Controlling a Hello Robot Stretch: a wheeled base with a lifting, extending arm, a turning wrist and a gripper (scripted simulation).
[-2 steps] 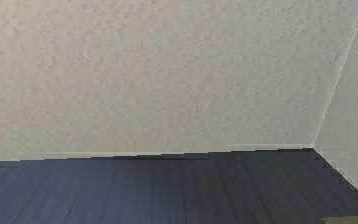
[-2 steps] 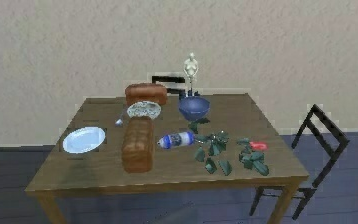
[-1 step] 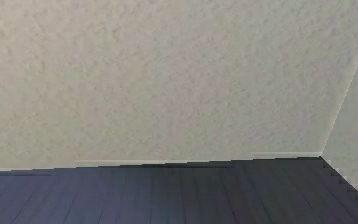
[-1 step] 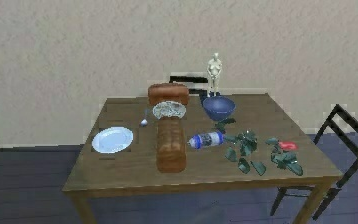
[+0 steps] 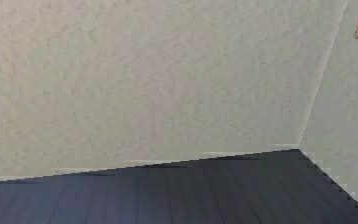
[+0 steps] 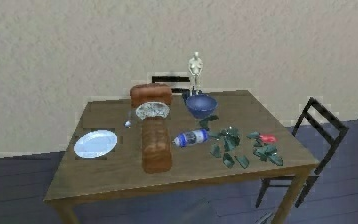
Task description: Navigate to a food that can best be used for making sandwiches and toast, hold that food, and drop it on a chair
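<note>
- Forward view: a pale speckled plaster wall (image 5: pixel 137 80) meets a dark blue plank floor (image 5: pixel 187 190), with a room corner at the right.
- Arm side view: a brown rectangular wooden table (image 6: pixel 82 180), with bare floor along its near edge.
- A black slender-framed chair (image 6: pixel 317 125) stands just beside the table's right end.
- A long brown bread loaf (image 6: pixel 157 148) lies mid-table, between a round white plate (image 6: pixel 95 144) and a toppled blue bottle (image 6: pixel 193 137).
- The gripper's state cannot be told.

Bare strip along the near edge of the table (image 6: pixel 107 182); plate (image 6: pixel 95 144), loaf (image 6: pixel 157 148), bottle (image 6: pixel 193 137) and bowl (image 6: pixel 199 102) crowd behind it.
</note>
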